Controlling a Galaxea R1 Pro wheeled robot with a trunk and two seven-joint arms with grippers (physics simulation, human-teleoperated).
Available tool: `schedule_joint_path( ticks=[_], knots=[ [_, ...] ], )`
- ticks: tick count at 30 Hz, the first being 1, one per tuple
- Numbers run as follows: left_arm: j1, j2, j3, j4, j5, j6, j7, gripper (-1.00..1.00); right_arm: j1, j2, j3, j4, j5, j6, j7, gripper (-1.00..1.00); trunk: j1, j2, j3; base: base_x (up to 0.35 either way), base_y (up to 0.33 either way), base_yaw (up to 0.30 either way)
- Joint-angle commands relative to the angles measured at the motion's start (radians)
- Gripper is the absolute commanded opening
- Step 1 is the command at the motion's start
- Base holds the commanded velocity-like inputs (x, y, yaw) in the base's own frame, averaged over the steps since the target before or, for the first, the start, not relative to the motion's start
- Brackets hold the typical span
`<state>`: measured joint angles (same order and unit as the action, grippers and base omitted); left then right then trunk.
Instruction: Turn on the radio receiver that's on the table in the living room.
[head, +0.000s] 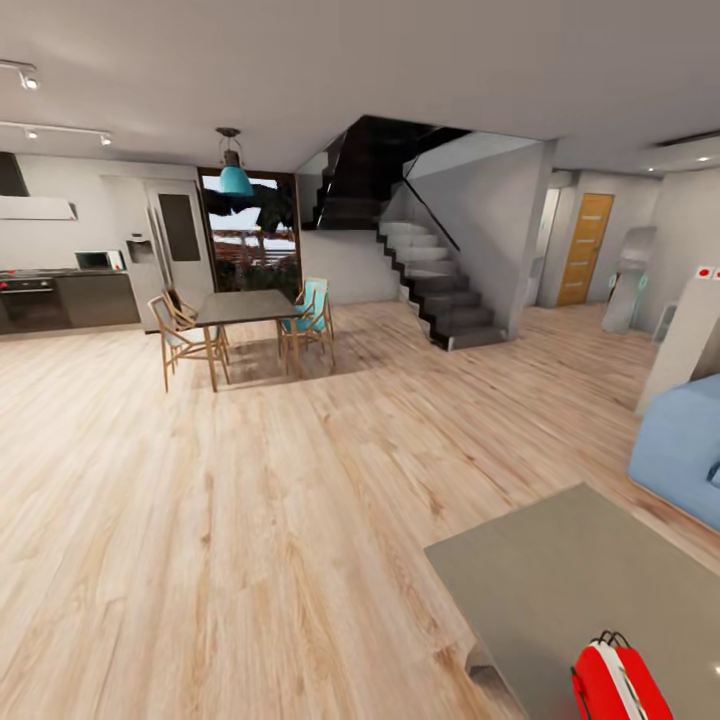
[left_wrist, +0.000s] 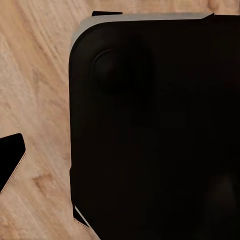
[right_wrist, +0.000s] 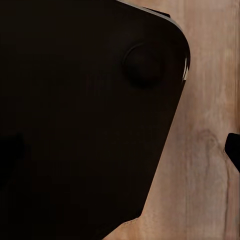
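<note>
Grippers do not let me tell if they are apart or together; both wrist cameras look down at a black body over wood floor. One radio (head: 618, 685) sits on one table (head: 560, 575), near its close edge. I think a bump could knock it off. One sofa (head: 680, 450) stands nearby.

Bright, even indoor light; wide-angle bending at edges; wrist views mostly dark.
</note>
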<state>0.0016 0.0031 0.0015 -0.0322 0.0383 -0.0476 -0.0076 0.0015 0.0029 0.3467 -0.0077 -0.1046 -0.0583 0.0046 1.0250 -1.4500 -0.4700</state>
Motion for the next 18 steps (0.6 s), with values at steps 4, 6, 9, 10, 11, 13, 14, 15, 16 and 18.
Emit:
schedule_joint_path(
  ticks=[4, 6, 9, 10, 11, 13, 14, 15, 16, 18],
  knots=[
    [0.0, 0.0, 0.0, 0.0, 0.0, 0.0, 0.0, 1.0, 0.0, 0.0, 0.0, 0.0, -0.001, 0.0, 0.0, 1.0, 0.0, 0.0, 0.0, 0.323, 0.0, 0.0],
    [0.0, 0.0, 0.0, 0.0, 0.0, 0.0, 0.001, 1.0, 0.0, 0.0, 0.0, 0.0, -0.001, 0.0, 0.0, 1.0, 0.0, 0.0, 0.0, 0.313, 0.0, 0.0],
    [0.0, 0.0, -0.001, 0.0, -0.001, -0.001, 0.001, 1.0, 0.0, 0.0, -0.001, 0.0, -0.002, -0.002, 0.0, 1.0, 0.0, 0.0, 0.0, 0.097, 0.0, -0.123],
    [0.0, 0.0, 0.0, 0.0, -0.001, -0.001, 0.001, 1.0, 0.0, -0.001, -0.001, 0.0, -0.002, -0.011, 0.0, 1.0, 0.0, 0.0, 0.0, 0.028, 0.0, -0.234],
    [0.0, 0.0, 0.0, 0.0, -0.001, -0.001, 0.001, 1.0, 0.0, -0.001, -0.001, 0.0, -0.002, -0.014, 0.0, 1.0, 0.0, 0.0, 0.0, 0.023, 0.0, -0.244],
    [0.0, 0.0, 0.0, 0.0, -0.001, -0.002, 0.001, 1.0, 0.0, -0.001, -0.001, 0.0, -0.003, -0.023, 0.0, 1.0, 0.0, 0.0, 0.0, 0.012, 0.0, -0.264],
    [0.0, 0.0, 0.0, 0.0, -0.002, -0.002, 0.0, 1.0, 0.0, -0.001, -0.001, 0.0, -0.003, -0.025, 0.0, 1.0, 0.0, 0.0, 0.0, 0.006, 0.0, -0.274],
    [0.0, 0.0, 0.0, 0.0, -0.002, -0.002, 0.0, 1.0, 0.0, -0.001, -0.001, 0.0, -0.003, -0.026, 0.0, 1.0, 0.0, 0.0, 0.0, 0.005, 0.0, -0.277],
    [0.0, 0.0, -0.001, 0.0, -0.002, -0.002, 0.0, 1.0, 0.0, -0.001, -0.002, 0.0, -0.003, -0.028, 0.0, 1.0, 0.0, 0.0, 0.0, 0.002, 0.0, -0.282],
    [0.0, 0.0, 0.0, 0.0, -0.002, -0.002, 0.0, 1.0, 0.0, -0.001, -0.002, 0.0, -0.003, -0.028, 0.0, 1.0, 0.0, 0.0, 0.0, 0.001, 0.0, -0.283]
  ],
)
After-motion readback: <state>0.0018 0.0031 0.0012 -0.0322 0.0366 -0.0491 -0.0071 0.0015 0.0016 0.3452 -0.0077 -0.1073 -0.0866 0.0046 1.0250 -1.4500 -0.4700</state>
